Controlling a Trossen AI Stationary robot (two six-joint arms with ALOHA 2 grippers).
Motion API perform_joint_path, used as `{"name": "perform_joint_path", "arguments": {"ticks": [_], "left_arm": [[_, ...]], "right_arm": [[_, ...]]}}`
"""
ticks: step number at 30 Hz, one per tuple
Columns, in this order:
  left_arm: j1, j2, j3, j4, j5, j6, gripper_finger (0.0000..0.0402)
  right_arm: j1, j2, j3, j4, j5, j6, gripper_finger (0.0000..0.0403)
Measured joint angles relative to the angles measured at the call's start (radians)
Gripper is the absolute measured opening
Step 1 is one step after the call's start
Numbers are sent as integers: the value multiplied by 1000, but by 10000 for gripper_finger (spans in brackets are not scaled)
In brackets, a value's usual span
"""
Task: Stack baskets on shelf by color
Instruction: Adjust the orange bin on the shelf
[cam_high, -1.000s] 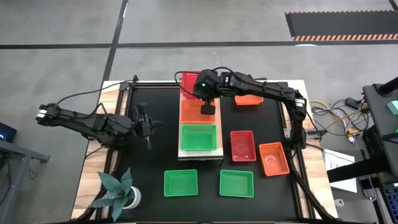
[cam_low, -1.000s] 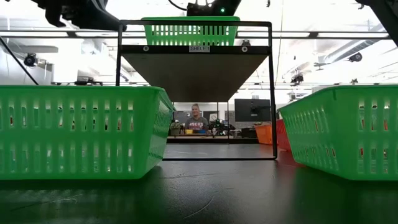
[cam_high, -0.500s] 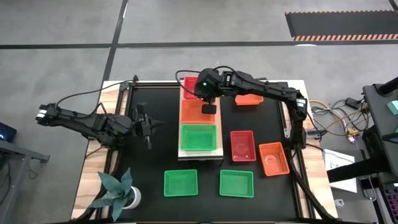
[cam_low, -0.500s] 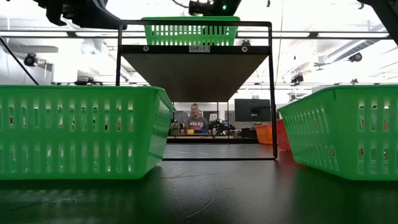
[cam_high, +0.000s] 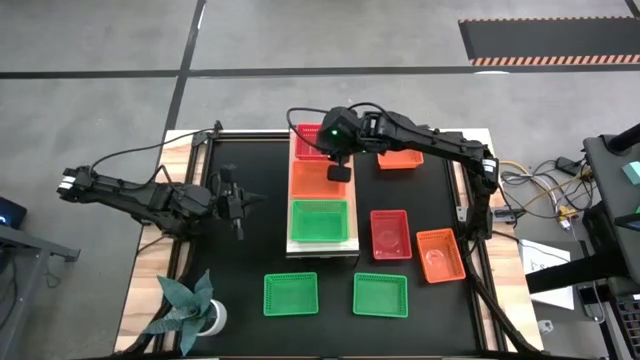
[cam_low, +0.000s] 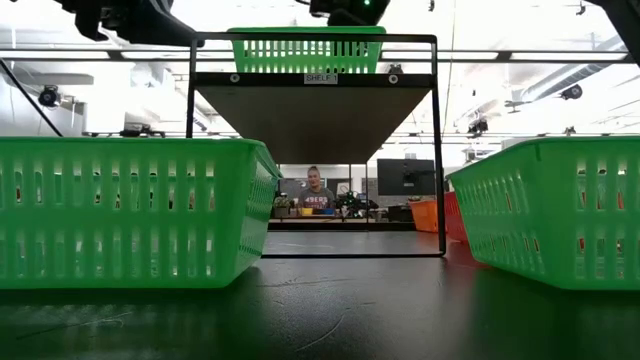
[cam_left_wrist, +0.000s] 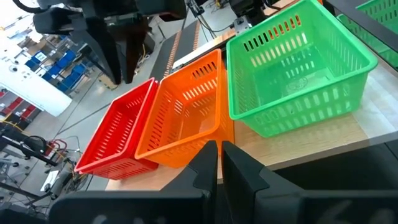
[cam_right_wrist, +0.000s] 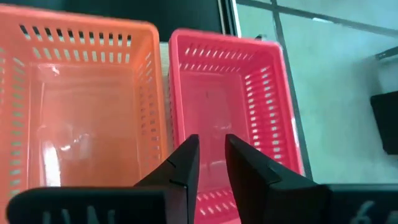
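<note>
Since a second ago the right gripper has drifted a little toward the right and far side of the shelf, and its fingers, then shut, now stand slightly apart with nothing between them; no basket has shifted.

Under everything lies the black table, with the light-wood shelf running from its far edge toward the middle. Three baskets sit in a row on the shelf: a crimson basket at the far end, an orange basket in the middle, and a green basket at the near end, each touching the next. The right gripper hangs above the right edge of the shelf, over the seam between the crimson and orange baskets; its wrist view looks down into both.

Off the shelf, a second orange basket lies near the table's far right edge. A second crimson basket and a third orange basket rest side by side toward the right edge. Two more green baskets sit well apart along the near edge.

Over the table's left part, beside the shelf, the left gripper waits with its fingers pressed together, empty. A small potted plant stands at the near left corner.
</note>
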Motion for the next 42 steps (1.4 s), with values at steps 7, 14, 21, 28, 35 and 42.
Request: {"name": "perform_joint_path", "arguments": {"ticks": [7, 14, 21, 28, 35, 42], "left_arm": [[0, 6, 0, 0, 0, 0, 6], [0, 43, 2, 41, -9, -1, 6], [37, 110, 2, 78, -15, 27, 6], [161, 200, 5, 127, 23, 28, 6], [282, 285, 8, 208, 187, 44, 6], [322, 335, 17, 255, 222, 52, 6]], "right_arm": [[0, -16, 0, -107, 3, 36, 44], [4, -56, -19, -241, 2, 132, 15], [54, -163, -193, -215, 0, 236, 9], [114, -282, -407, -29, 2, 272, 9], [135, -362, -517, 37, 3, 340, 9], [141, -384, -557, 55, 3, 363, 9]]}}
